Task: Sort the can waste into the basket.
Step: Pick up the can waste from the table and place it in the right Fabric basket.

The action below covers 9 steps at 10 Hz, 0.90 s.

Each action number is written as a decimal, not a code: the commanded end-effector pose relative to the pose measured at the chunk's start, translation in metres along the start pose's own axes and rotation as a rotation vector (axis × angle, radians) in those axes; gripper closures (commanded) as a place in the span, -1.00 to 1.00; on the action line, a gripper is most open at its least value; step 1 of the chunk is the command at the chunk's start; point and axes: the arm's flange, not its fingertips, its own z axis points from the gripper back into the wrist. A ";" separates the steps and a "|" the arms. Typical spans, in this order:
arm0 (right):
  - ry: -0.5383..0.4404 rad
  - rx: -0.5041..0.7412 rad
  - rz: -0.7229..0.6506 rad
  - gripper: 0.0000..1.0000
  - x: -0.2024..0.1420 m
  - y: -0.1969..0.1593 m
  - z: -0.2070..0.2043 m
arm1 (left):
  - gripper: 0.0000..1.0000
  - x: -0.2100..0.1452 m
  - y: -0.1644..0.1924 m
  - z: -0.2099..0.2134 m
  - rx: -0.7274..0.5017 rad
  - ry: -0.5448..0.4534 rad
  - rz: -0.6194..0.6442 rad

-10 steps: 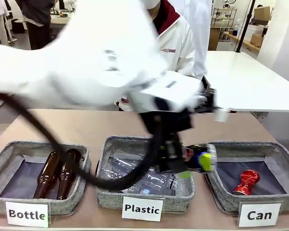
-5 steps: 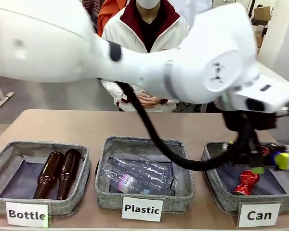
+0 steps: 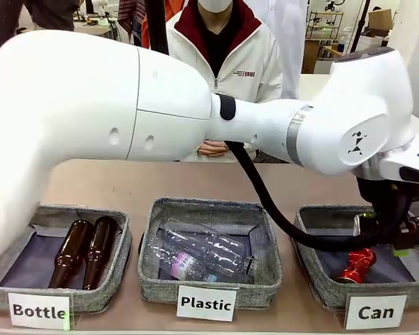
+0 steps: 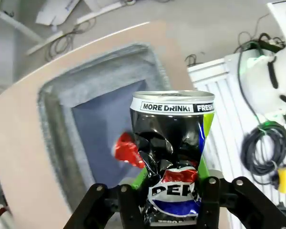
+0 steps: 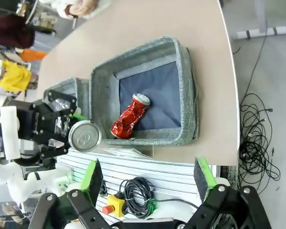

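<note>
Left gripper (image 4: pixel 170 202) has my dark can (image 4: pixel 174 157) between its green pads, over the near edge of the Can basket (image 4: pixel 57 124); I cannot tell whether the jaws still clamp it. Red crushed can (image 5: pixel 129 116) lies inside the basket. Right gripper (image 5: pixel 148 179) stands spread wide, empty.

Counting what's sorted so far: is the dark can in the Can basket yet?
Not yet. The dark can sits between the left gripper fingers above the basket.
</note>
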 end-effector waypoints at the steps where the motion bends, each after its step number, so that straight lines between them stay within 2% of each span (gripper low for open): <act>1: -0.009 -0.004 -0.022 -1.00 0.005 0.000 0.003 | -0.85 0.012 0.006 0.004 0.068 0.037 0.023; 2: -0.009 -0.004 -0.022 -1.00 0.005 0.000 0.003 | -1.00 0.010 0.007 0.005 0.078 0.036 0.032; 7: -0.009 -0.004 -0.022 -1.00 0.005 0.000 0.003 | -1.00 -0.009 0.006 0.027 0.143 0.042 0.050; 8: -0.009 -0.004 -0.022 -1.00 0.005 0.000 0.003 | -1.00 -0.019 0.004 0.043 0.145 0.078 0.070; 9: -0.001 0.000 -0.001 -1.00 0.000 0.000 0.000 | -1.00 -0.040 -0.004 0.072 0.102 0.162 0.108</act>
